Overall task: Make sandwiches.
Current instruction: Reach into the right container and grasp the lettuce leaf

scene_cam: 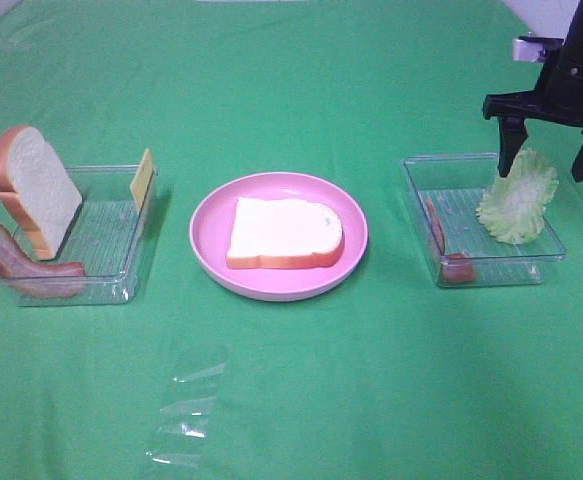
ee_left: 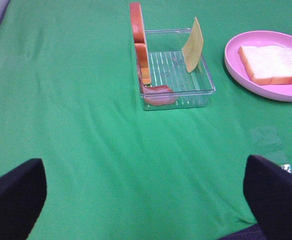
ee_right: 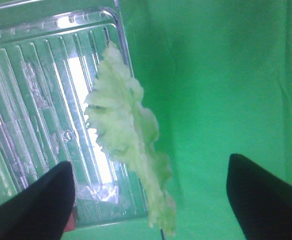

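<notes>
Exterior high camera: mounted above the desk (scene_cam: 291, 90), looked down at a slant with a wide field. The pink plate (scene_cam: 201, 238) sat mid-frame, with the left-side tray (scene_cam: 106, 235) and right-side tray (scene_cam: 461, 190) flanking it.

Left wrist camera: low, well back from the plate, faced it obliquely across the cloth. It shared with the high view the plate, the bread slice (ee_left: 271, 62) on it and the left-side tray.

Right wrist camera: close, looked nearly straight down on the right-side tray's wall farther from the plate. It shared only that tray and its lettuce leaf (ee_right: 123, 130).

Green-covered table (scene_cam: 291, 90), pink plate (scene_cam: 199, 240), left tray (scene_cam: 111, 240), right tray (scene_cam: 511, 270), clear film (scene_cam: 186, 420)
</notes>
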